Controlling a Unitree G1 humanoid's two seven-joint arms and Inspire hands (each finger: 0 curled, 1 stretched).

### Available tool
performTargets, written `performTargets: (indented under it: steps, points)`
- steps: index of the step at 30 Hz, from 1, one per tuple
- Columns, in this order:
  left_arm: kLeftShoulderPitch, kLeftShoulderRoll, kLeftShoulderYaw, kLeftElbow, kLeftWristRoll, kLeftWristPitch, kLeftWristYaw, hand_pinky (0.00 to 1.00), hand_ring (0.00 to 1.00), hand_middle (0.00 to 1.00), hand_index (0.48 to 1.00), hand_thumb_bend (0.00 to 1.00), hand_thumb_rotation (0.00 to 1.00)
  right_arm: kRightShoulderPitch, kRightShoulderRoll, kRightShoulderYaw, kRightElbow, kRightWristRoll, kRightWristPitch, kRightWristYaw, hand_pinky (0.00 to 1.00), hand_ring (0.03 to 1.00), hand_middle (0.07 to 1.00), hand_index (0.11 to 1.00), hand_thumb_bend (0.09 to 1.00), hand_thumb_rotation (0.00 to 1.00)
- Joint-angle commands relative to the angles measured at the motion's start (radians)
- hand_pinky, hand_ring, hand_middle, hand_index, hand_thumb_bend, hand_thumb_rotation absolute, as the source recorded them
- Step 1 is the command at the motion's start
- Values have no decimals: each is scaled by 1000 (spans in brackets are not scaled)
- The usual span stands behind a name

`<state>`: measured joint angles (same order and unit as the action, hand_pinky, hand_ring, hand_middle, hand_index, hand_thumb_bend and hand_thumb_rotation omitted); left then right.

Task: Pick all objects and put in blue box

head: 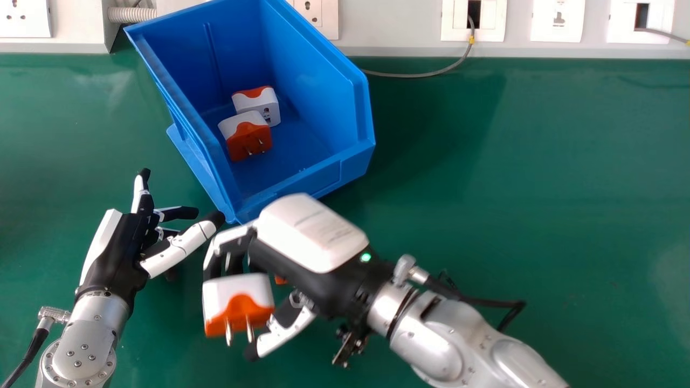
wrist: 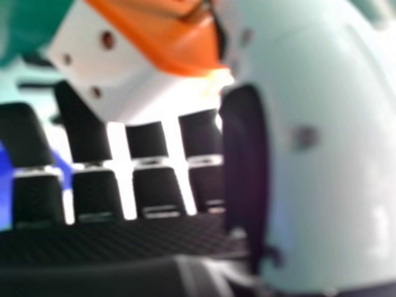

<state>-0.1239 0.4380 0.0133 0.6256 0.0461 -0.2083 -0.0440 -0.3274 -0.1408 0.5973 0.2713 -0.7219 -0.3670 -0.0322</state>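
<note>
The white-and-orange adapter (head: pixel 237 293) is outside the blue box (head: pixel 329 175), on its near side, held between the curled fingers and thumb of the right hand (head: pixel 310 231). It should clear the box's near rim, prongs included, then be let go low inside, beside the two adapters (head: pixel 247 134). The left hand (head: pixel 121 248), fingers loosely spread, is just off the box's near-left side; best give it room.

The right hand (head: pixel 310 234) mostly hides something orange (head: pixel 280 280).
</note>
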Motion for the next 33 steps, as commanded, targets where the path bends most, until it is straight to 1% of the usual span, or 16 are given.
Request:
performTargets:
  steps: [1,6,8,10,13,18,21,24,27,30,33]
  points:
    - [70,-47,-55,63,31,76,-66,562,671,773,828,766,523,-2,-3,-46,-76,44,-10,3,322,417,482,557,501,0]
    - [67,-47,-55,73,31,70,-66,558,666,771,828,762,521,13,-20,-118,-172,96,0,12,317,422,489,543,499,0]
    - [68,-46,-55,71,32,70,-65,557,664,771,828,764,523,19,-24,-142,-201,103,3,8,318,425,494,535,499,0]
    - [71,-45,-56,63,34,74,-64,557,662,771,828,765,525,24,-26,-164,-224,105,7,-1,325,427,500,527,498,0]
    - [74,-45,-58,55,36,77,-61,557,661,771,828,765,526,28,-26,-191,-238,99,5,-22,330,430,506,520,498,0]
    - [68,-44,-58,64,38,74,-61,557,659,771,829,765,528,19,-29,-227,-234,79,12,-60,330,437,518,511,497,0]
    - [66,-44,-58,65,38,78,-61,557,657,770,829,766,529,10,-32,-251,-230,66,27,-83,332,441,524,504,497,0]
    - [64,-47,-58,69,37,78,-61,557,656,770,829,766,530,2,-33,-273,-225,45,43,-115,334,441,525,501,497,0]
    - [63,-46,-59,68,37,78,-63,558,656,770,829,767,531,-12,-32,-295,-210,21,66,-159,335,441,526,498,498,0]
    - [64,-44,-60,67,38,76,-65,558,655,769,829,767,531,-47,-23,-313,-178,7,85,-206,337,441,525,496,498,0]
    - [63,-45,-58,71,36,77,-65,558,655,769,830,766,530,-107,-5,-314,-139,0,109,-232,337,441,524,494,498,0]
